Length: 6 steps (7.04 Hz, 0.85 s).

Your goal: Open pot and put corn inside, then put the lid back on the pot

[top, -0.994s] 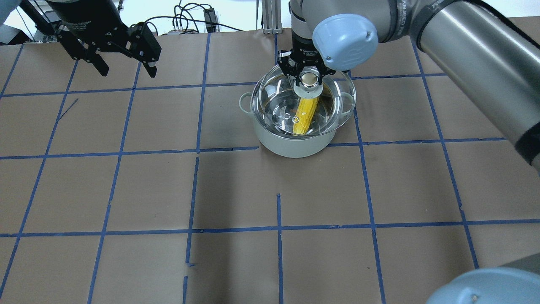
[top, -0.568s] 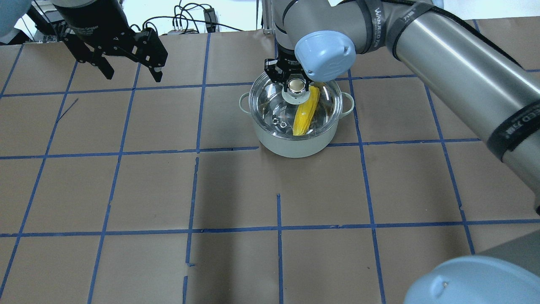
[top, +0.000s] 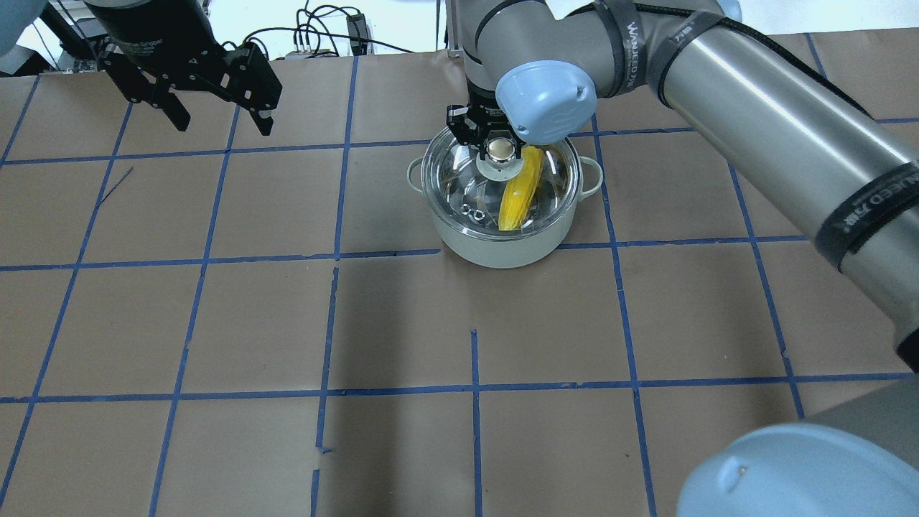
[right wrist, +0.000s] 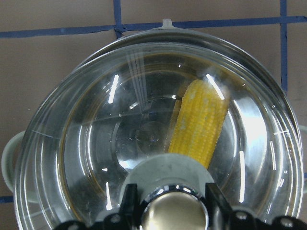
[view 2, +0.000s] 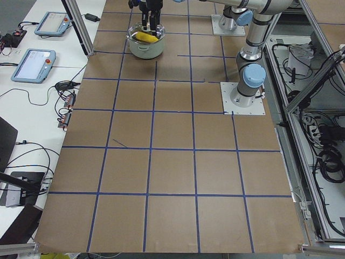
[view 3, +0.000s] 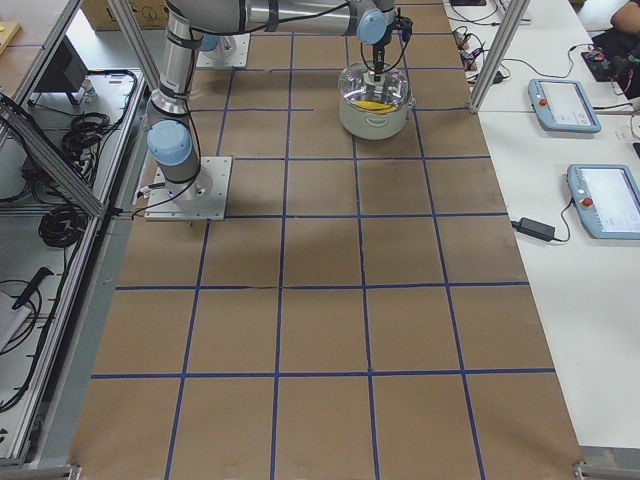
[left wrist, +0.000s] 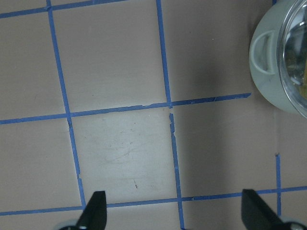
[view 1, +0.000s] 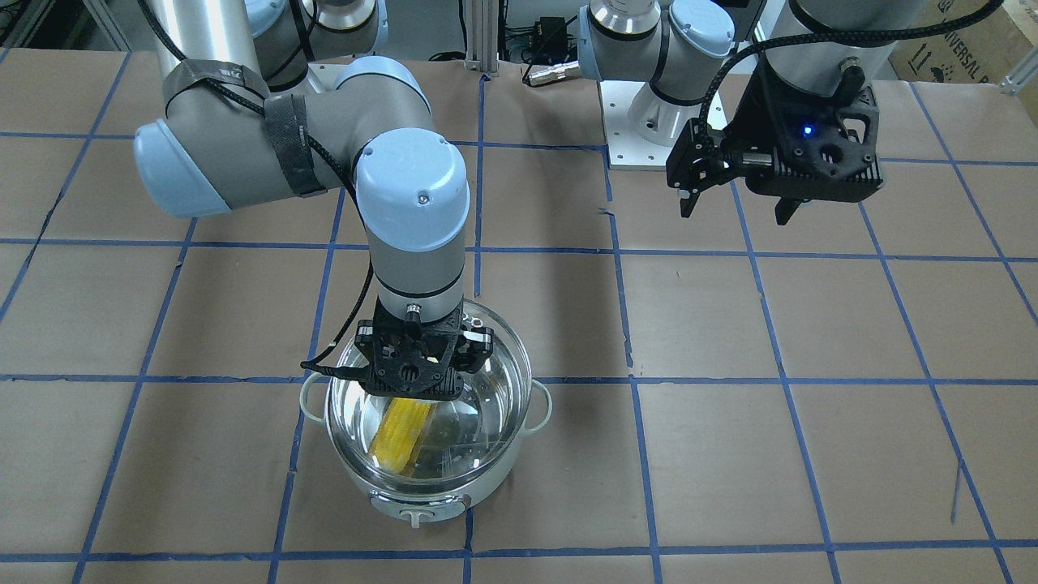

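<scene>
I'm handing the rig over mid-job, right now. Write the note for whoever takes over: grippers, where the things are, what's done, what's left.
The right gripper is shut on the knob of the lid, directly above the pot.
The left gripper is open and empty, hovering over the table well away from the pot.
The corn lies inside the pot, under the glass. The lid is not yet seated on the pot's rim.
Done: corn in, lid over the pot.
Left: seat the lid on the rim, open the right gripper, lift it clear, and check that the lid sits flush.
</scene>
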### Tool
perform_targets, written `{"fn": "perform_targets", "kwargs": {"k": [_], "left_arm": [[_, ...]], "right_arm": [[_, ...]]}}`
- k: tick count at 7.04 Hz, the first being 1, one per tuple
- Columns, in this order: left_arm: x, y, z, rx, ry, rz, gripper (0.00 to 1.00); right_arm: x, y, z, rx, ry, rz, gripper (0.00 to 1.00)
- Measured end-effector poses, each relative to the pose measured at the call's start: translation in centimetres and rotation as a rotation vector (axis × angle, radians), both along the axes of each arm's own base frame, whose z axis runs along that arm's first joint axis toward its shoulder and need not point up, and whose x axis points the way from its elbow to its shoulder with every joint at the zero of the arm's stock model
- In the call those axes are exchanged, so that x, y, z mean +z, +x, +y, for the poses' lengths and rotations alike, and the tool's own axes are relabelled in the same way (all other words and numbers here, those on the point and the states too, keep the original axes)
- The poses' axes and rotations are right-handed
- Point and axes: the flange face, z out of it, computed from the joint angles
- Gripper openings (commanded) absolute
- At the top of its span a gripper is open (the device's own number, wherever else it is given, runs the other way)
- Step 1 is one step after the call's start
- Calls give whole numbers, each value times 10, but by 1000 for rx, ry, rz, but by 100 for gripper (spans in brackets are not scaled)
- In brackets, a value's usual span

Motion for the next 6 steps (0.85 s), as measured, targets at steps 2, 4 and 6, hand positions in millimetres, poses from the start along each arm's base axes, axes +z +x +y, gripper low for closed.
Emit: {"fn": "perform_targets", "kwargs": {"k": [2, 4, 6], "left_arm": [[0, 0, 1, -2, -1, 1, 100], [-2, -1, 2, 1, 0, 6, 100], [-2, -1, 2, 4, -1, 7, 100]], "right_arm": [[-2, -1, -1, 1, -1, 9, 11], [-3, -2, -1, 1, -2, 19, 11], [-5, -2, -2, 0, -1, 21, 11]]}}
